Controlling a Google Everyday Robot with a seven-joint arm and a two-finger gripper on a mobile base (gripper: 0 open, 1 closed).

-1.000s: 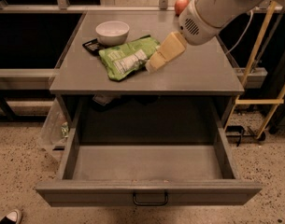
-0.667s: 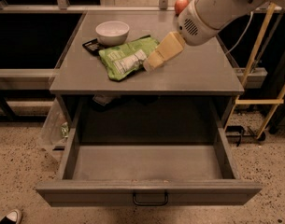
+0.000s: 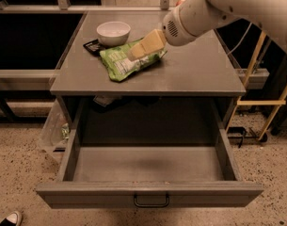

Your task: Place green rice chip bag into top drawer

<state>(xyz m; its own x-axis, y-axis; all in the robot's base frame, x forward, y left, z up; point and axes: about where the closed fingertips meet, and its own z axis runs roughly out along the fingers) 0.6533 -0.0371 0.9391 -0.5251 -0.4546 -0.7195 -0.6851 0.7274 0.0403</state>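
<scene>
1. Over the upper right part of the green rice chip bag (image 3: 120,66), the tan gripper (image 3: 137,52) points down and to the left, its tip overlapping the bag's crinkled surface in the view. How high the tip is, and whether the gripper is open, closed or gripping the bag, cannot be told from this angle.
2. Behind the gripper, a round white wrist housing with a small vent grille joins the thick white arm (image 3: 237,6), which runs up and out at the top right corner.
3. On the grey cabinet top (image 3: 195,72) the bag lies flat, left of centre, with its white label panel facing up.
4. Just behind the bag stands a white bowl (image 3: 113,32), upright, its pale inside showing; bowl and bag look very close or touching.
5. Beside the bowl's left foot lies a small black flat object (image 3: 91,45), partly tucked behind the bag's upper left corner.
6. Below the cabinet top, the top drawer (image 3: 86,195) is pulled well out toward the camera. Its flat grey floor shows from wall to wall, and a dark wire handle (image 3: 151,201) sits at the centre of its front.
7. Against the cabinet's left side leans a clear plastic bag (image 3: 52,131) on the speckled floor (image 3: 20,173).
8. To the right stands a yellow frame (image 3: 256,102).
</scene>
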